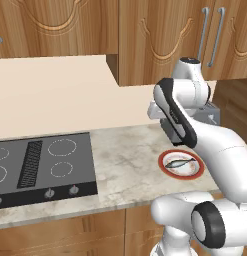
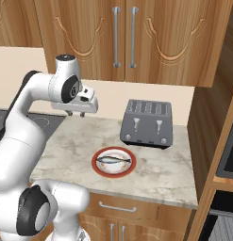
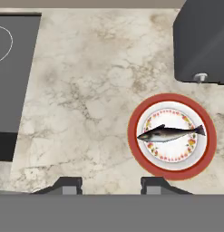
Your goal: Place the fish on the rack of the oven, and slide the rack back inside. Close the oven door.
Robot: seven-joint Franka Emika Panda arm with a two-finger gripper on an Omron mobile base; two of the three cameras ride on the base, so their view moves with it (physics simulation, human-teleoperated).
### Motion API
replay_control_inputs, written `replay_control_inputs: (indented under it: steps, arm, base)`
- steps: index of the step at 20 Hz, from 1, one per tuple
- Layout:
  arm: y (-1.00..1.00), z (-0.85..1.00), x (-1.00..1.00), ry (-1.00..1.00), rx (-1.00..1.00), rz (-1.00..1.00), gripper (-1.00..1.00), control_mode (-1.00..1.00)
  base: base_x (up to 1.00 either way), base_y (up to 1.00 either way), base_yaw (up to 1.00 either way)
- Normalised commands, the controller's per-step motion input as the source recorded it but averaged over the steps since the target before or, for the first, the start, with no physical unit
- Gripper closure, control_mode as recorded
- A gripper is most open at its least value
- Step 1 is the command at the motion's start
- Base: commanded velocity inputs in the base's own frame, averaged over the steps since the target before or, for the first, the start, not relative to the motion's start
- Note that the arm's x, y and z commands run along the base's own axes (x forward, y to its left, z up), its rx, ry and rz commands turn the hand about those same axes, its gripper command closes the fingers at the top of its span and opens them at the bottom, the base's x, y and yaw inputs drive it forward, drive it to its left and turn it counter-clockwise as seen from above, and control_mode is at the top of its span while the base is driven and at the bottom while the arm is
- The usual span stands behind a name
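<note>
The fish is small and silver-grey with a dark back. It lies flat on a red-rimmed white plate on the marble counter, also seen as fish and fish. My gripper hovers well above the counter, up and to the left of the plate, pointing down. In the hand view the gripper is open, its fingertips apart with nothing between them. The oven shows as a dark panel in the wood cabinetry at far right. A grey grid patch below it may be the rack. The oven door is out of view.
A dark grey toaster stands behind the plate against the wall. A black stovetop with a ribbed vent lies to the left. Wood cabinets hang overhead. A tall wood cabinet side bounds the counter on the right.
</note>
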Motion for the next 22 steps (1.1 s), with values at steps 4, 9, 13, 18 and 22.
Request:
replay_control_inputs:
  steps: [4,9,13,18,22]
  arm:
    - [-0.09,-0.13,-0.48,-0.02,0.00,-0.04,-1.00,-1.00]
    - [-0.15,-0.45,-0.76,-0.16,0.00,-0.26,-1.00,-1.00]
    - [-0.10,-0.49,-0.33,-0.14,0.02,-0.40,-1.00,-1.00]
    - [-0.11,-0.33,-0.10,-0.11,0.14,-0.43,-1.00,-1.00]
    - [-0.43,-0.24,0.00,0.00,0.20,-0.33,-1.00,-1.00]
  base:
    - [0.00,0.00,0.00]
    - [0.00,0.00,0.00]
    - [0.00,0.00,0.00]
    - [0.00,0.00,0.00]
    - [0.00,0.00,0.00]
